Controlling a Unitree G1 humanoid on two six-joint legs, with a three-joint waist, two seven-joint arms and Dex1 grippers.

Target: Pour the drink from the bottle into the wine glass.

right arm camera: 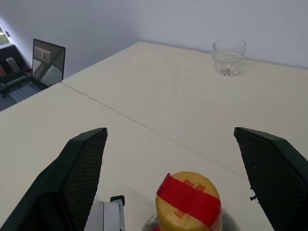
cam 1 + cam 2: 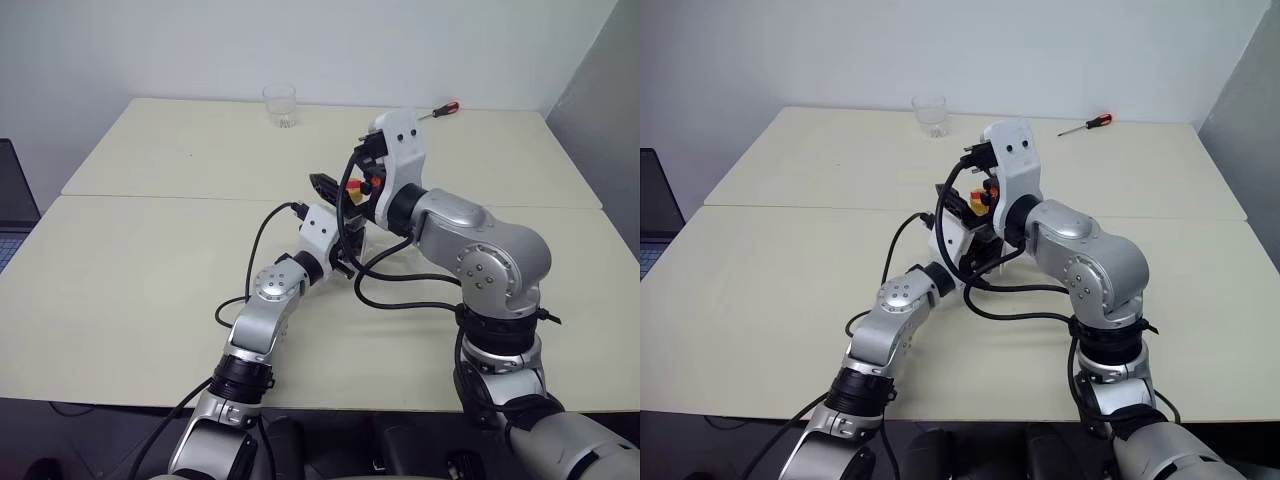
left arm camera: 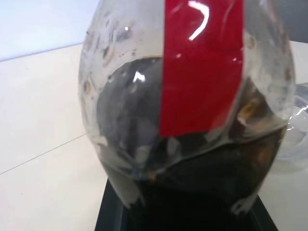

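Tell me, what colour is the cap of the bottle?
The cap is yellow, with a red strip across it; the right wrist view shows it best.

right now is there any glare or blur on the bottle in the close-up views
Left wrist view: a white glare streak on the red label strip of the bottle, whose wall looks soft and smeary. Right wrist view: the yellow cap is fairly sharp, the dark fingers slightly soft.

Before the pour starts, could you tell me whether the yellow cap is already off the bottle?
No. In the right wrist view the yellow cap, with its red strip, sits on the bottle, between the wide-open fingers of the right gripper.
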